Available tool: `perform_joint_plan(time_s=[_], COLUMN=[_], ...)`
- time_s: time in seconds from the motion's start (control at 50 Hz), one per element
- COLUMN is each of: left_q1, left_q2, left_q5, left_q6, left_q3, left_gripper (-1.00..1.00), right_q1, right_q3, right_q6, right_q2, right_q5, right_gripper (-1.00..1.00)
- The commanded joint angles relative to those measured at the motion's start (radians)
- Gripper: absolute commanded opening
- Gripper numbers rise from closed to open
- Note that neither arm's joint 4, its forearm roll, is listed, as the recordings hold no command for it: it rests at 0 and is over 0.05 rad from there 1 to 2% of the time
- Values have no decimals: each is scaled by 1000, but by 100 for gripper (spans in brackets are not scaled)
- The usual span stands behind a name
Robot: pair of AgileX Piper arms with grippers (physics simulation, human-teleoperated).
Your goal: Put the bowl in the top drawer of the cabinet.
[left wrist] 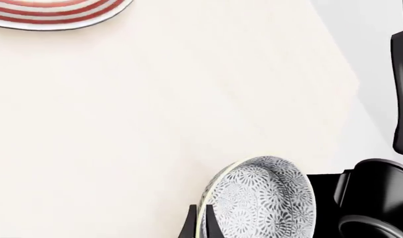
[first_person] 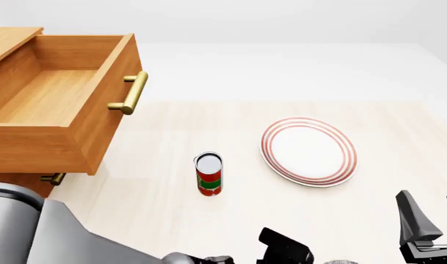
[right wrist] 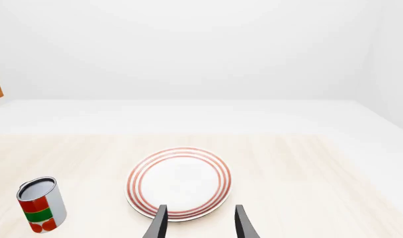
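The bowl, white with a dense blue-grey floral pattern, shows tilted on its side in the left wrist view. My left gripper is shut on its rim, one dark finger on each side of the wall. In the front view this gripper is at the bottom edge and the bowl is all but hidden there. The top drawer of the cabinet stands pulled open and empty at the far left, its brass handle facing the table. My right gripper is open, low at the front right.
A white plate with red rings lies right of centre, just ahead of the right gripper. A red and green tin can stands upright between plate and cabinet. The lower drawer's small handle peeks out under the open drawer.
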Motion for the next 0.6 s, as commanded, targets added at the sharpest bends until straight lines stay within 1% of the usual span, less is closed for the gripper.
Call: perform_joint_plan(time_s=[0.02, 0.34, 0.6], left_q1=[82, 145, 205], left_q2=[-37, -190, -304], left_q5=[25, 144, 266], left_q6=[42, 95, 156], left_q3=[17, 34, 5], left_gripper=[-100, -100, -100], right_q1=[-2, -2, -2], right_q3=[-1, -1, -1], right_q6=[0, 0, 0], right_q2=[-4, -4, -5], right_q5=[2, 2, 2], right_gripper=[100, 100, 100])
